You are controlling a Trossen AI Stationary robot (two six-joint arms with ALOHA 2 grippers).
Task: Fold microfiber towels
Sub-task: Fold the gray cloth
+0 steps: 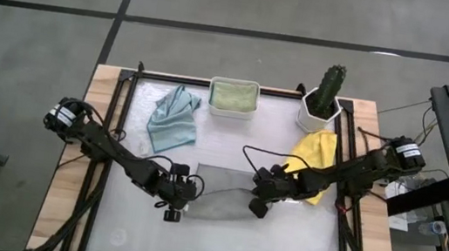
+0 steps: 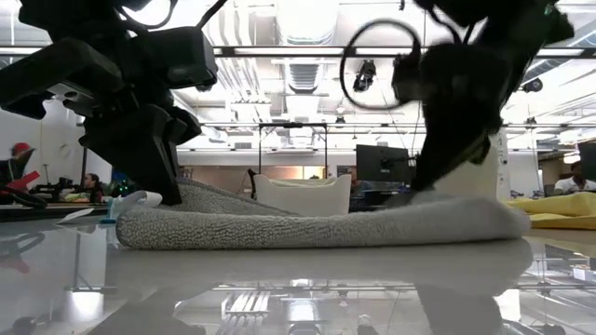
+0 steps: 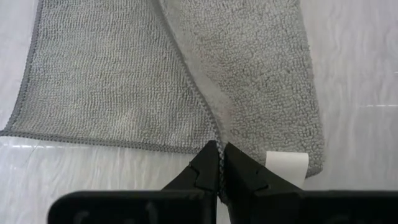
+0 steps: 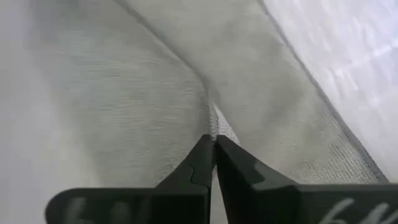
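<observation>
The grey towel (image 1: 223,197) lies at the table's middle, partly folded over itself; in the low view (image 2: 317,223) it rests on the table. My left gripper (image 1: 176,200) is shut on its left end and my right gripper (image 1: 259,203) on its right end. A pale blue-grey towel (image 1: 173,118) lies crumpled at the far left. A yellow towel (image 1: 312,160) lies at the right. A sage green towel (image 1: 233,96) lies in the white tub (image 1: 211,106). The bright blue towel is out of view. My left gripper pinches the grey towel's hemmed edge (image 3: 217,144) between its two fingers, at the corner next to a white label (image 3: 286,167). The fingers slant down from the table's left. The raised layer runs slack from the fingers onto the layer on the table. My right gripper pinches an edge of the grey towel (image 4: 212,124) between its two fingertips, at the towel's right end. The fingers slant down from the table's right. The cloth rises to the fingers in a ridge, the rest on the table.
A cactus in a white pot (image 1: 323,100) stands at the far right, beside the tub. Black frame rails (image 1: 114,128) run along the table's left and right sides. Bare table surface (image 1: 216,248) lies toward the near edge.
</observation>
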